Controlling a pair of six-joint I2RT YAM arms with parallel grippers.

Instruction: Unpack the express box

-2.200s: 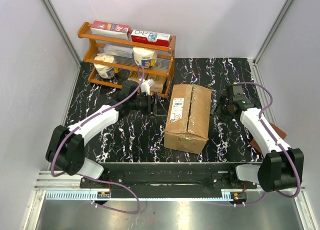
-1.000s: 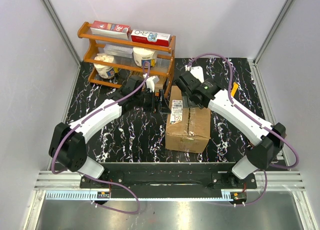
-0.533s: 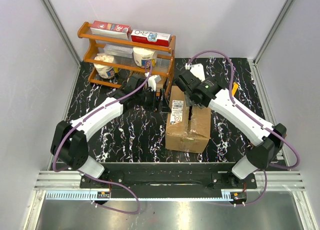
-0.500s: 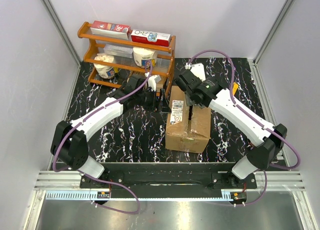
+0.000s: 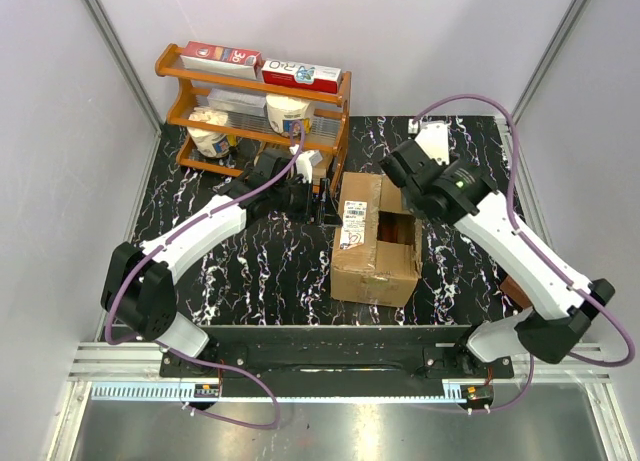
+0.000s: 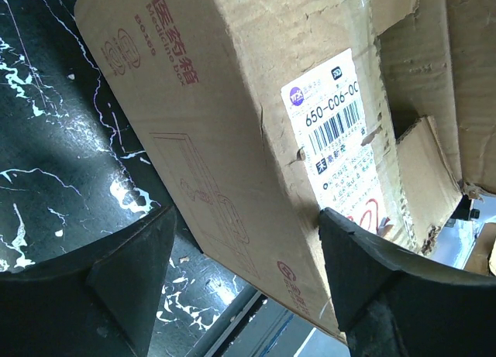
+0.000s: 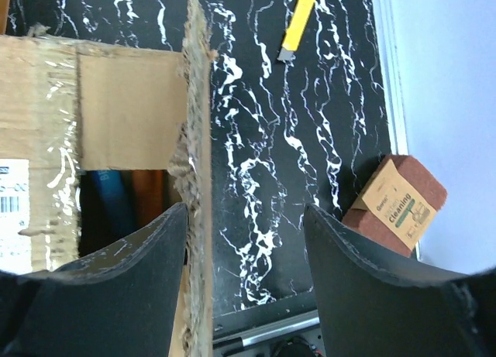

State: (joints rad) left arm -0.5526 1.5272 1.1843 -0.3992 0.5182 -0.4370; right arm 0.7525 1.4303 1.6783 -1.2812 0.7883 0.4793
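The black marbled table (image 5: 250, 271) carries the express box (image 5: 372, 261) at centre. Its right flap (image 7: 198, 101) stands up between the parted fingers of the right gripper (image 7: 244, 211), unclamped. The left gripper (image 6: 246, 211), also parted, rests against the left wall, probably to brace it. You can read "650-006-0" on the label (image 6: 341, 132) and "cleaning" on a brown carton (image 7: 395, 206).

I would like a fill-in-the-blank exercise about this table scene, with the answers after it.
The large brown cardboard box carries a white ___ on top.
The orange wooden rack stands in the far ___ corner of the black marble table.
The slim cutter lying on that table is ___.
Missing words: label, left, yellow.
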